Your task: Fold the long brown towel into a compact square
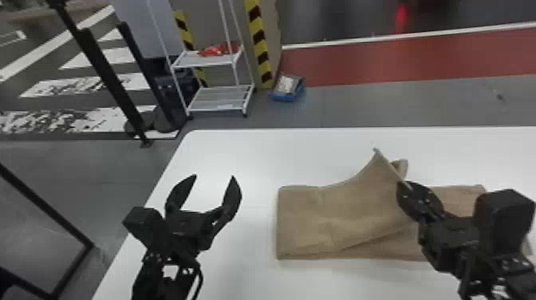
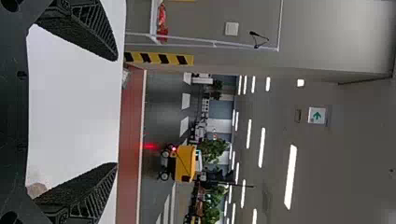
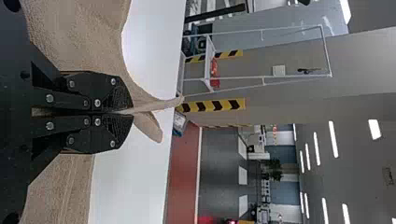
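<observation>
The brown towel (image 1: 343, 219) lies on the right part of the white table, its left portion flat and a raised flap peaking toward the far side. At that flap's edge is my right gripper (image 1: 404, 187); in the right wrist view the right gripper (image 3: 126, 112) is shut on the brown towel (image 3: 74, 37), with cloth pinched between its fingertips. My left gripper (image 1: 214, 177) stands open above the table, left of the towel and apart from it. The left wrist view shows the left gripper (image 2: 116, 112) with nothing between its spread fingers.
The white table (image 1: 239, 155) has its rounded far left corner beyond the left gripper. Behind it on the floor stand a white wire shelf (image 1: 217, 95) and a blue box (image 1: 288, 88). Black posts (image 1: 107, 79) rise at the left.
</observation>
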### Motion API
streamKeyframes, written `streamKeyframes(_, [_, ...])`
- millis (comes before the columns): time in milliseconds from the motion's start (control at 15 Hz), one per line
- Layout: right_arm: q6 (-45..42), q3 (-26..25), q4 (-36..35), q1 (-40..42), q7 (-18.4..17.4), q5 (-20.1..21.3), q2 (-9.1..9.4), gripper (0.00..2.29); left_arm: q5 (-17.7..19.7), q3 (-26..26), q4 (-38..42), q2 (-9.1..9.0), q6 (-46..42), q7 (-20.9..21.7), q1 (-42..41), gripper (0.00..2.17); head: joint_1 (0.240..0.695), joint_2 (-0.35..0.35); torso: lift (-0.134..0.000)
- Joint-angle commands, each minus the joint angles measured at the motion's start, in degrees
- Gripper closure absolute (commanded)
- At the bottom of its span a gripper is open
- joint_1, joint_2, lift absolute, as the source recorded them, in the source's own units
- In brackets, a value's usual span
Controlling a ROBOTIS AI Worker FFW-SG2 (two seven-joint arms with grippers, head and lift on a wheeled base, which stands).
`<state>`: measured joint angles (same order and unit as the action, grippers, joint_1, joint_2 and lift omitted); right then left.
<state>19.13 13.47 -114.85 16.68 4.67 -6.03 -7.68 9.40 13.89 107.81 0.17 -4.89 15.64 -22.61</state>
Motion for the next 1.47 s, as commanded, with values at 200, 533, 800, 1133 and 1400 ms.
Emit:
streamKeyframes(200, [-0.54, -1.26, 3.84, 0.28, -0.19, -0.03, 0.48, 1.36, -0.09, -0.01, -0.15, -0.32, 0.63, 0.45, -0.07, 0.08, 0.695, 0.243, -0.118])
streamKeyframes(533, [2.80, -9.69, -3.28, 2.92, -0.10, -3.63, 0.12, 1.36, 0.00, -0.01, -0.24, -0.32, 1.34, 0.89, -0.07, 0.08, 0.695, 0.198, -0.118])
streamKeyframes(800, [2.10, -8.02, 1.47, 1.95, -0.02, -2.67, 0.39, 1.36, -0.09, -0.45, -0.32, -0.32, 1.34, 1.15, 0.11, 0.08, 0.695, 0.156, -0.118])
streamKeyframes(1133, [4.56, -16.99, -4.24, 4.85, 0.42, -6.71, 0.30, 1.34, -0.09, -0.45, -1.29, -0.32, 1.86, 1.15, 0.37, 0.08, 0.695, 0.123, -0.118])
streamKeyframes(1400, [7.90, -19.63, -0.38, 4.33, 0.42, -7.41, 0.65, 0.00, -0.18, -0.54, -1.64, -0.32, 1.86, 1.77, 0.63, 0.08, 0.695, 0.071, -0.118])
